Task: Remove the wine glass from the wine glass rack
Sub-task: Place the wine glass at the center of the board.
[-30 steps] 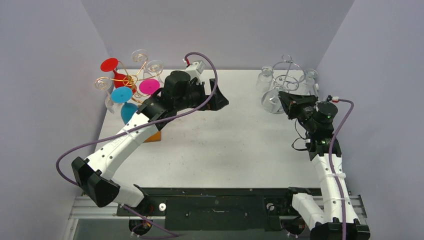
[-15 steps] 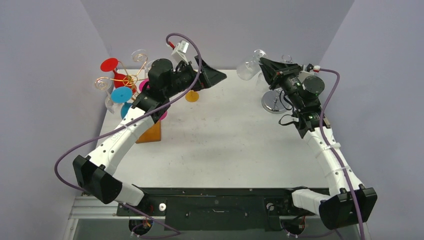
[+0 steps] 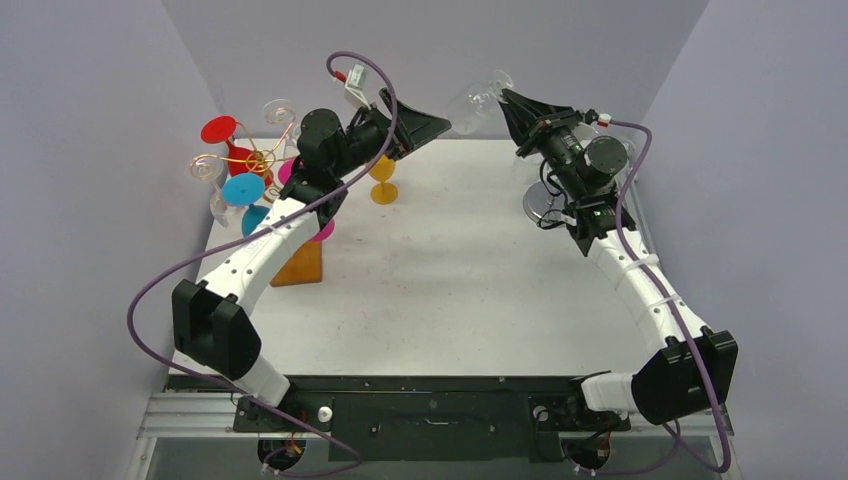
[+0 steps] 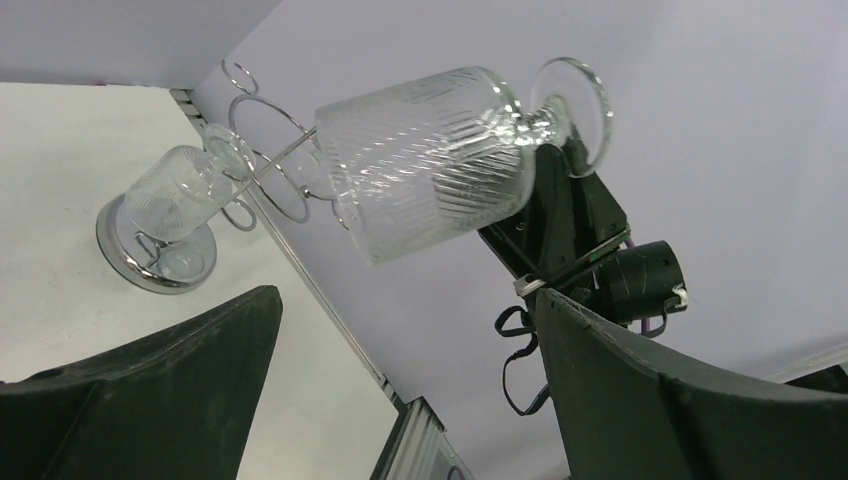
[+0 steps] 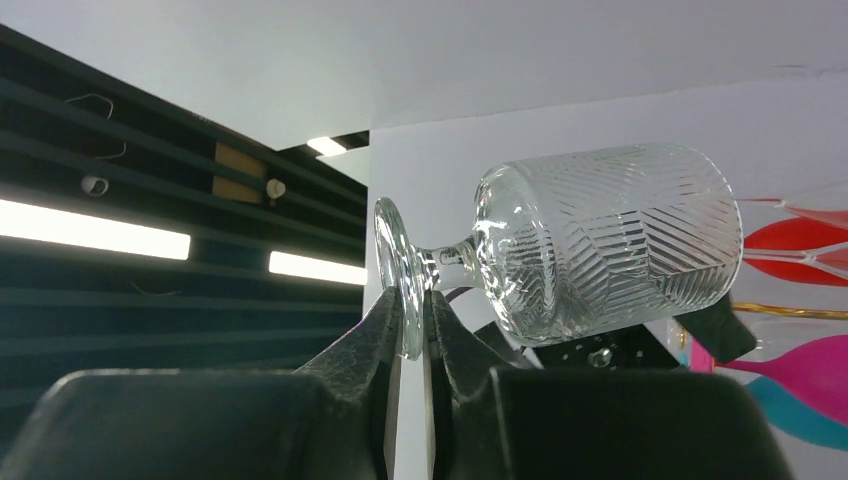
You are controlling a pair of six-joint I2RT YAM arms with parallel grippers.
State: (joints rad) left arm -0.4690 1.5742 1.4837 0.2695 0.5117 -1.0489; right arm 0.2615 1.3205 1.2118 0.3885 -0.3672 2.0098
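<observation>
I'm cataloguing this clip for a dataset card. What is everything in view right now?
Held wine glass: one, clear with a cut pattern, lying sideways in the air over the table's far side.
Silver rack: one, chrome, far right, with at least one clear glass on it.
Gold rack: one, far left, carrying the red glass, blue glass, magenta glass and clear ones.
Amber glass: one, standing on the table.
Wooden block: one, orange-brown, left side.
Table: one, white.
Left pincer: open, empty, near the held glass's bowl.
Right pincer: shut on the held glass's foot.
</observation>
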